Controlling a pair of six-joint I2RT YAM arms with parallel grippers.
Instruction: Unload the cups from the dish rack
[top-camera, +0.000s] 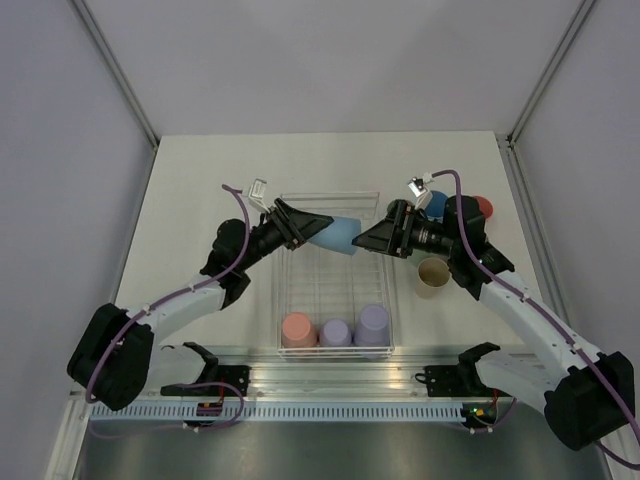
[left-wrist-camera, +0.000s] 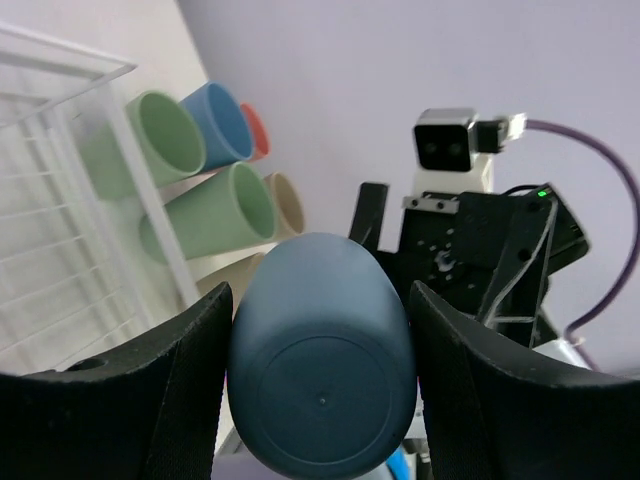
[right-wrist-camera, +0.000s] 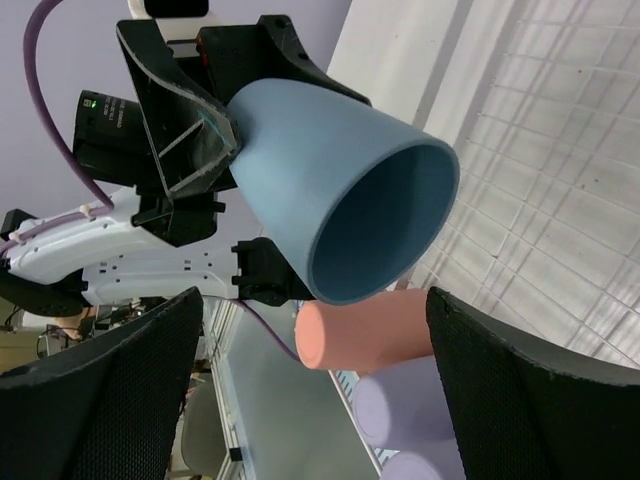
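My left gripper (top-camera: 315, 225) is shut on a light blue cup (top-camera: 340, 235) and holds it on its side above the white wire dish rack (top-camera: 290, 265). In the left wrist view the cup's base (left-wrist-camera: 320, 385) fills the gap between the fingers (left-wrist-camera: 180, 390). My right gripper (top-camera: 368, 241) is open and faces the cup's mouth (right-wrist-camera: 385, 225) from the right, close to it. A salmon cup (top-camera: 298, 328) and two lavender cups (top-camera: 333, 333) (top-camera: 372, 322) stand upside down along the rack's near edge.
Right of the rack, cups stand on the table: a beige one (top-camera: 432, 275), a blue one (top-camera: 437, 205) and a salmon one (top-camera: 482, 208). Two green cups (left-wrist-camera: 150, 140) (left-wrist-camera: 215, 210) show there in the left wrist view. Grey walls enclose the table.
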